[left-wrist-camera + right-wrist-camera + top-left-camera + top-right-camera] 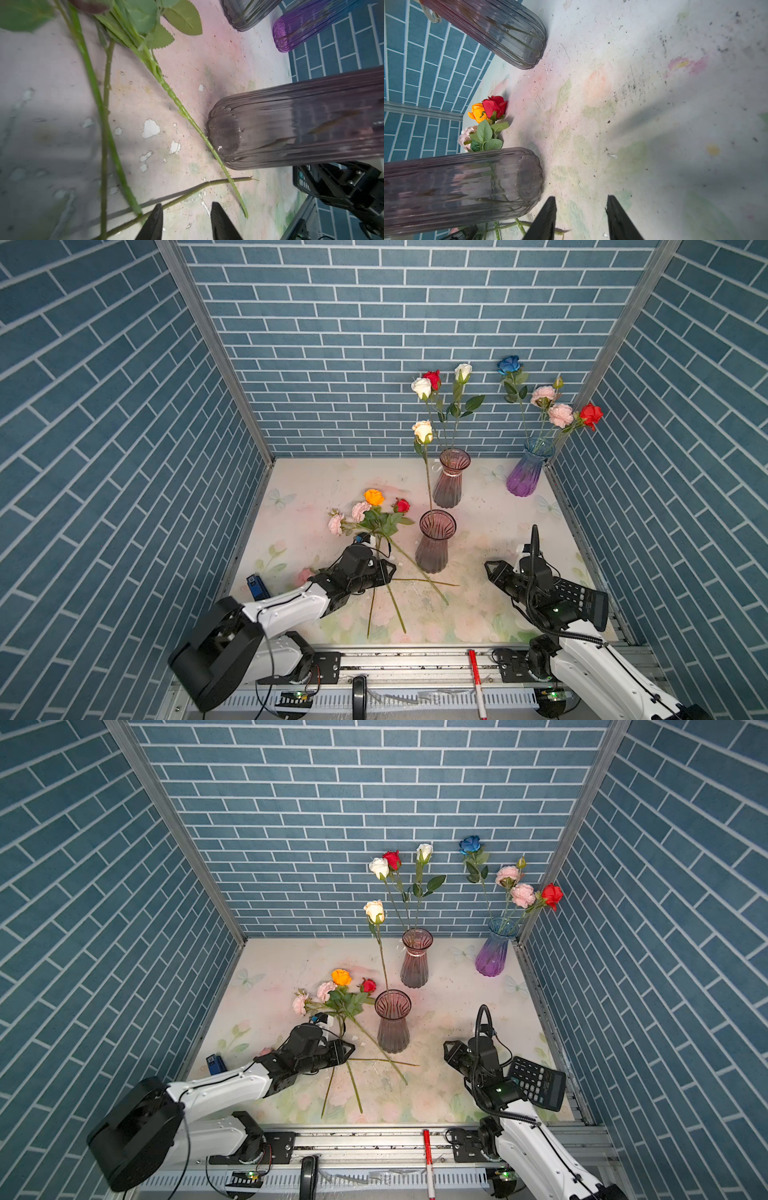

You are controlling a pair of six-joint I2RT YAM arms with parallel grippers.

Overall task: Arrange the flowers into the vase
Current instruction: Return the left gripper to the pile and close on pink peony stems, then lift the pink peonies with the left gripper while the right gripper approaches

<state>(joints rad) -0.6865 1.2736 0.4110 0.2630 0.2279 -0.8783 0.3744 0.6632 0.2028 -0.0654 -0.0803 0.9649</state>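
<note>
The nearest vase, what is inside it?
One cream rose stands in the nearest vase, its stem entering at the rim. The tinted ribbed glass obscures the stem's lower end.

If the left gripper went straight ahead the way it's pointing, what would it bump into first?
The left gripper would probably meet the thin green stem lying crosswise just ahead; the nearest vase comes after that, though depth is unclear.

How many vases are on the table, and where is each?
3. One smoky vase near the middle, holding a single cream rose; one pinkish vase behind it; one blue-purple vase in the back right corner. None seems hidden.
</note>
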